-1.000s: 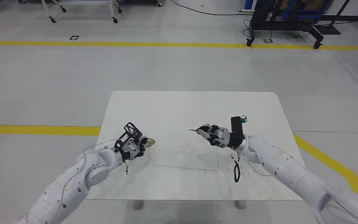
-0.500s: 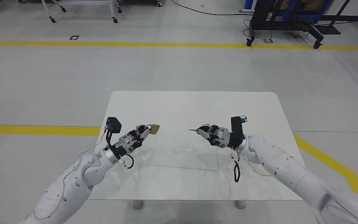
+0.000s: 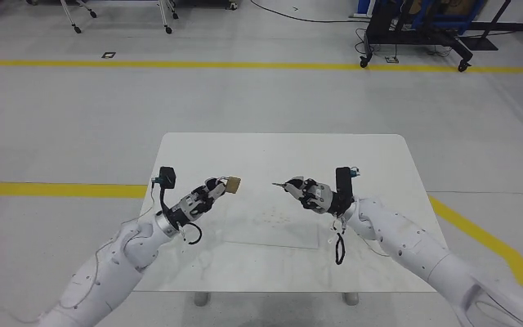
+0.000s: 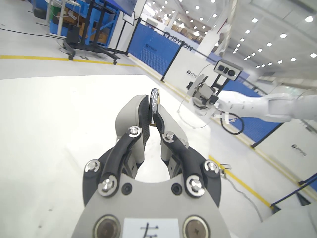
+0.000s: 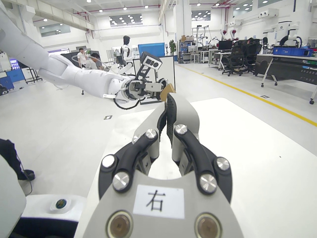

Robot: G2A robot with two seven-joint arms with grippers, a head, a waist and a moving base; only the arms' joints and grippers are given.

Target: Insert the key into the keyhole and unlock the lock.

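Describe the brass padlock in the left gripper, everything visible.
The small brass-coloured metal padlock is a squarish block with what looks like a silvery shackle. It is clamped between the jaws of the left gripper, its body jutting past them, and is held in the air over the white table. It faces the thin metal key in the right gripper, with a clear gap between them. The keyhole cannot be made out.

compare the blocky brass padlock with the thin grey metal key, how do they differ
The blocky brass padlock is yellow and chunky; the thin grey metal key is a slim sliver, far smaller. The padlock is clamped in the left gripper, the key in the right gripper. Both are held above the white table, with a gap between them.
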